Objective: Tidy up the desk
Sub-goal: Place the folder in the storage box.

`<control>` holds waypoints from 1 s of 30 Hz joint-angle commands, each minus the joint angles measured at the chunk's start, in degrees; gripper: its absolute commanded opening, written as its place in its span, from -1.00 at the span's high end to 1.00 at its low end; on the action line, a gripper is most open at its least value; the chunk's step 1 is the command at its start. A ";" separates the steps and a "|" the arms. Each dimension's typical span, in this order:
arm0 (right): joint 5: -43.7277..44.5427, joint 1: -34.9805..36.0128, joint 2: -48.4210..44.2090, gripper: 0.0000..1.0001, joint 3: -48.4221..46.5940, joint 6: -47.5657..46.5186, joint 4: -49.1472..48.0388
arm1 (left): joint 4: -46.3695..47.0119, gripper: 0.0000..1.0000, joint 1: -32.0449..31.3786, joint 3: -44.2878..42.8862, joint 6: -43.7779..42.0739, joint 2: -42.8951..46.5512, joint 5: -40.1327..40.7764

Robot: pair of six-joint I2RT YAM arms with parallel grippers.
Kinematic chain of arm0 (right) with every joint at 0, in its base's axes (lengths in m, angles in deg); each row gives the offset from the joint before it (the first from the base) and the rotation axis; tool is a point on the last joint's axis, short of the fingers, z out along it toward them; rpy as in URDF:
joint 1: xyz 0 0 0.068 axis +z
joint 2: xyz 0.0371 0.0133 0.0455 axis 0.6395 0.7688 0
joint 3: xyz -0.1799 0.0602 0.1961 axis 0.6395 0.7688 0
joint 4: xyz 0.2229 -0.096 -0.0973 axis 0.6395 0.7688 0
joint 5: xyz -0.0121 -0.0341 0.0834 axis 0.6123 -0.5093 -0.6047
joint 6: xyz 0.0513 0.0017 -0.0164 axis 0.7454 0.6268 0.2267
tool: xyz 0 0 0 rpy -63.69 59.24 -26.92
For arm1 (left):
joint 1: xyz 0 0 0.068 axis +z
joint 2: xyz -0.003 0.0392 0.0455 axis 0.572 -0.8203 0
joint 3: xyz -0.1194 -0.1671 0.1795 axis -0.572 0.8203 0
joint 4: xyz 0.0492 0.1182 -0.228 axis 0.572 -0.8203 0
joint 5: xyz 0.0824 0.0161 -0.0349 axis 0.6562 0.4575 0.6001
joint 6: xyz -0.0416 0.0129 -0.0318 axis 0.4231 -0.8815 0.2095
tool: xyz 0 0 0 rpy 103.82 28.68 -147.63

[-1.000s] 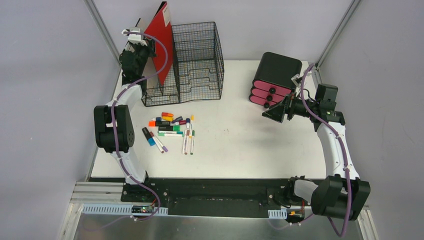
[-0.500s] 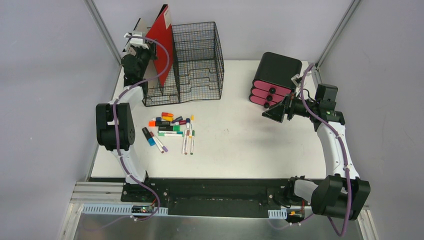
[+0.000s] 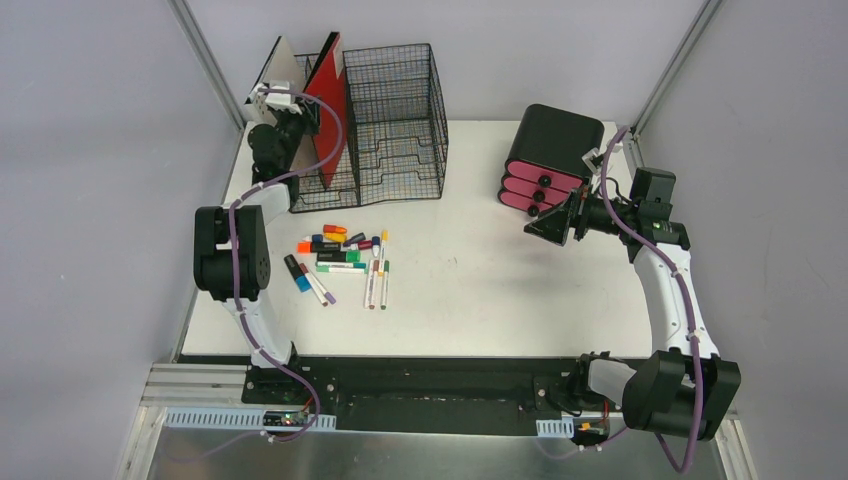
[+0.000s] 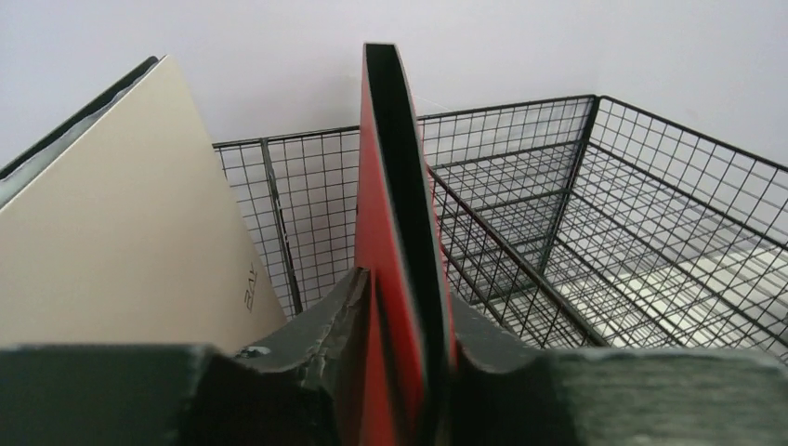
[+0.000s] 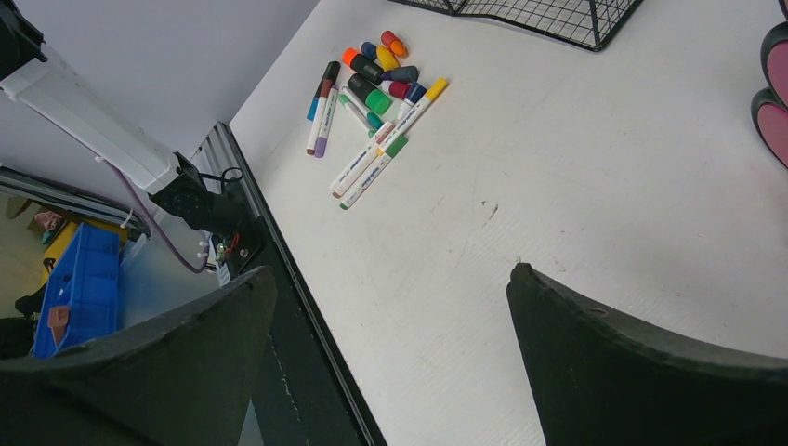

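Note:
The white desk (image 3: 480,290) carries a black wire-mesh organizer (image 3: 395,120) at the back left. A red folder (image 3: 325,110) stands nearly upright in the organizer's left slot, next to a beige folder (image 3: 280,65). My left gripper (image 3: 290,130) is letting go of the red folder's near edge. In the left wrist view the red folder (image 4: 390,186) rises between the left gripper (image 4: 404,279) jaws, with the beige folder (image 4: 111,232) to its left. My right gripper (image 3: 545,225) hangs open over the desk (image 5: 558,167), holding nothing.
Several coloured markers (image 3: 345,255) lie loose in front of the organizer and show again in the right wrist view as markers (image 5: 376,93). A black box with pink drawers (image 3: 545,155) stands at the back right, close behind the right gripper. The desk's front edge has a black strip.
The red folder has swung from a lean to nearly upright and sunk lower into the organizer slot, with the left gripper following it. The right arm has not moved.

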 commanded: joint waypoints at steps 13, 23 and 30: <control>-0.70 -0.23 -0.87 -0.98 -2.13 -1.27 -0.49 | -7.01 -0.74 -0.21 6.85 5.56 13.66 9.22; -0.47 -0.14 -1.58 -0.98 -2.13 -1.63 -0.33 | -21.49 -0.98 -0.09 19.59 20.54 28.54 16.42; 0.02 -0.14 -1.49 -0.98 -2.57 -2.82 0.83 | -29.49 -0.98 -0.15 26.78 30.26 37.05 14.15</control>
